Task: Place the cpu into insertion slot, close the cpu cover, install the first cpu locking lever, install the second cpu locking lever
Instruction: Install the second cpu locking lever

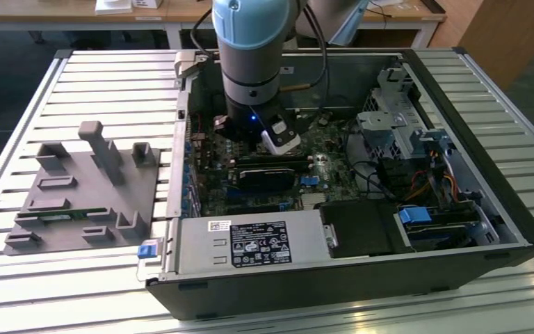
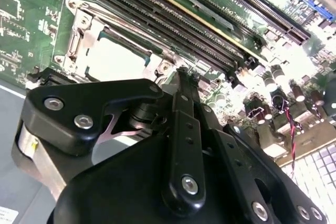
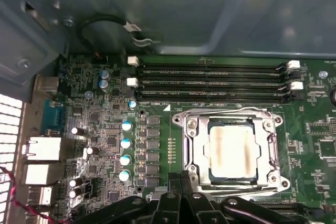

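Observation:
The cpu (image 3: 231, 148) lies flat in the insertion slot (image 3: 231, 178), pale metal top up; it also shows in the second wrist view (image 2: 113, 59). The silvery cpu cover (image 3: 193, 142) is folded down over it, framing the chip (image 2: 84, 30). Thin metal lever rods run along the frame's edges. My gripper (image 3: 177, 178) hangs just beside the socket's edge with its black fingers together and nothing between them, its tips (image 2: 184, 74) close to the frame's corner. In the exterior view the arm (image 1: 253, 62) reaches down into the open computer case.
Long black memory slots (image 3: 210, 77) run beside the socket, and capacitors (image 3: 126, 142) stand on its other side. In the exterior view a power supply (image 1: 248, 243) lies at the case's near side, drive bays (image 1: 406, 118) at the right, and a grey fixture (image 1: 81, 188) on the left.

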`<state>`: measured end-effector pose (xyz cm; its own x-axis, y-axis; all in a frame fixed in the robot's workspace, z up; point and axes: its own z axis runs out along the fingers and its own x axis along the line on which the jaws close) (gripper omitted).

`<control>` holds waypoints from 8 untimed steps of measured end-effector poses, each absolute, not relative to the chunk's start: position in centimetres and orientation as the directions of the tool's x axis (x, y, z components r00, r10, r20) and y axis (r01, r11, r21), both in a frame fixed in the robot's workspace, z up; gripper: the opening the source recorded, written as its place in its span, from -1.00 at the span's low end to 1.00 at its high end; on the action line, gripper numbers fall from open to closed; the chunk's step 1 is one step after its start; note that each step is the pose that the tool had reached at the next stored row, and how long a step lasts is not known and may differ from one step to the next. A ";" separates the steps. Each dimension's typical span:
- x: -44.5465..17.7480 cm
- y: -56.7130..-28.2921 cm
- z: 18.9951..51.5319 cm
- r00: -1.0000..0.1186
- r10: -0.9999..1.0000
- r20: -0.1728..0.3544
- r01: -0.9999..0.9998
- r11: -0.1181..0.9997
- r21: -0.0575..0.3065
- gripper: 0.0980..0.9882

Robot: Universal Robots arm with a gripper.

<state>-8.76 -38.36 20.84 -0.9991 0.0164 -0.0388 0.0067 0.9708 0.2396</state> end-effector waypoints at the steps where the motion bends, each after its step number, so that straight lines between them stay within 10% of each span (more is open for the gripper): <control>1: -8.8 -38.4 20.9 -0.999 0.016 -0.039 0.007 0.971 0.240 -0.98; 8: -8.8 -38.4 21.6 -0.999 0.016 -0.039 0.007 0.971 0.240 -0.98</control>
